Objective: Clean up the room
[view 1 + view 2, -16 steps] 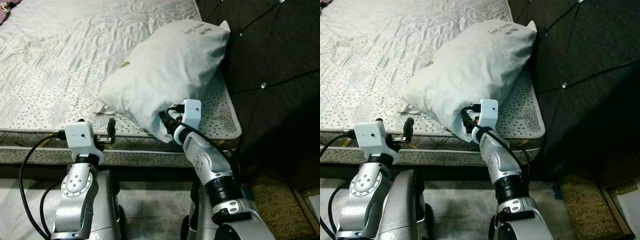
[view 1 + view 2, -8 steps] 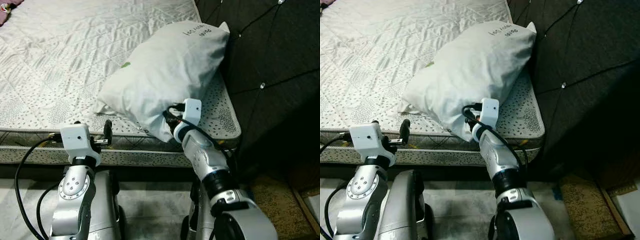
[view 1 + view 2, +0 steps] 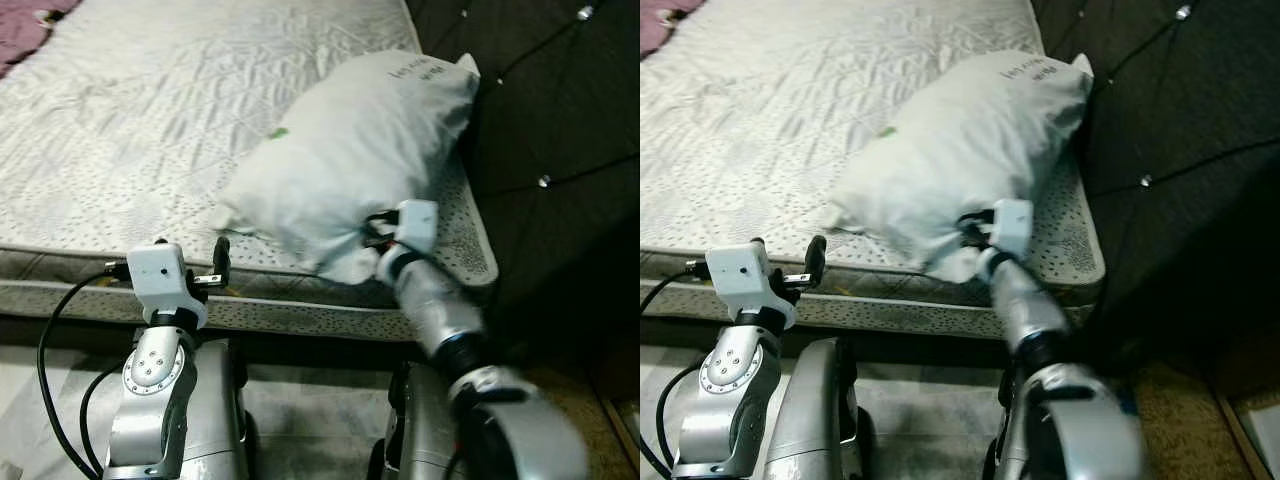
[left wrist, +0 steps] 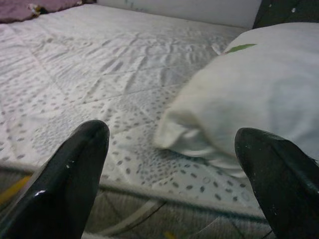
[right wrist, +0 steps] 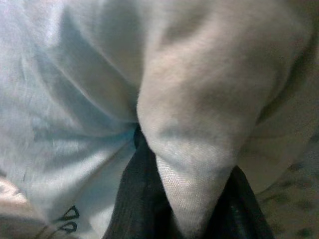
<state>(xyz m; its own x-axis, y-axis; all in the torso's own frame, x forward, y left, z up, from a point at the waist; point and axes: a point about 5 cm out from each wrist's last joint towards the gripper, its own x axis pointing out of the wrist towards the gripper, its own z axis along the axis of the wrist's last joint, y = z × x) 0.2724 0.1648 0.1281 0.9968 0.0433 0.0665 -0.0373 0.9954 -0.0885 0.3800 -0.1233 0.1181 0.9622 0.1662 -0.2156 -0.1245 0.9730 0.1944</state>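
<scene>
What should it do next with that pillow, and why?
Probably slide the pillow up the mattress toward the dark headboard. The right tool is pinched on its near corner, which overhangs the bed's edge, while the left tool hangs open, short of it.

A: What lies on the bed (image 3: pixel 790 130)?

B: A white pillow (image 3: pixel 970 150) rests on the patterned mattress, at the end nearest the dark tufted headboard (image 3: pixel 1180 130), its far corner touching that headboard.

A: And the arms?

B: The right gripper (image 3: pixel 970 228) is at the pillow's near lower corner, its black fingers buried in the bunched cloth there; they are clamped on it. The left gripper (image 3: pixel 812 262) hangs at the mattress's near edge, apart from the pillow, one black finger (image 3: pixel 816 252) pointing up.

A: Anything else?

B: A pinkish cloth (image 3: pixel 665 15) lies at the bed's far corner, well apart from the pillow.
</scene>
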